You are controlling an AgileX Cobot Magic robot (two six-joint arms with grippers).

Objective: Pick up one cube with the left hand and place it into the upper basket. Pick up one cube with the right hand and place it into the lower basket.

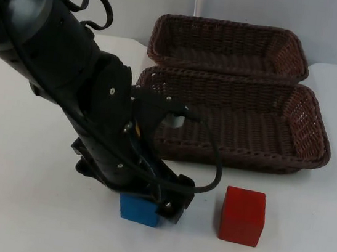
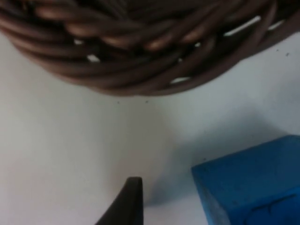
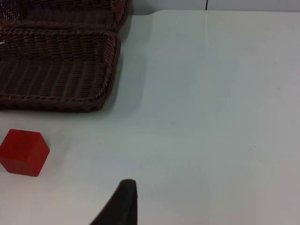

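Two cubes sit on the white table [image 1: 9, 204], in front of the lower basket [image 1: 304, 159]: a blue cube [image 1: 139, 210] and a red cube [image 1: 243, 215], well apart from each other. The upper basket [image 1: 229, 44] lies behind the lower one, rims touching; both hold no cube.

Left gripper [image 1: 164, 205] is down at the blue cube, arm body covering most of it from above. In the left wrist view the blue cube [image 2: 253, 183] lies just beside one black fingertip [image 2: 126, 204], the basket's woven wall [image 2: 140, 51] close beyond. The fingers are still spread, not yet closed on the cube.

Right arm waits off to the side; its wrist view looks across bare table to the red cube [image 3: 23, 152] and the lower basket's corner [image 3: 105, 70]. Its fingers are also spread.

Step in hand, by my reading: left-hand pick of the blue cube, first of the task. Next move calls for closing squarely on opposite cube faces, then lifting high enough to clear the lower basket on the way to the upper one.
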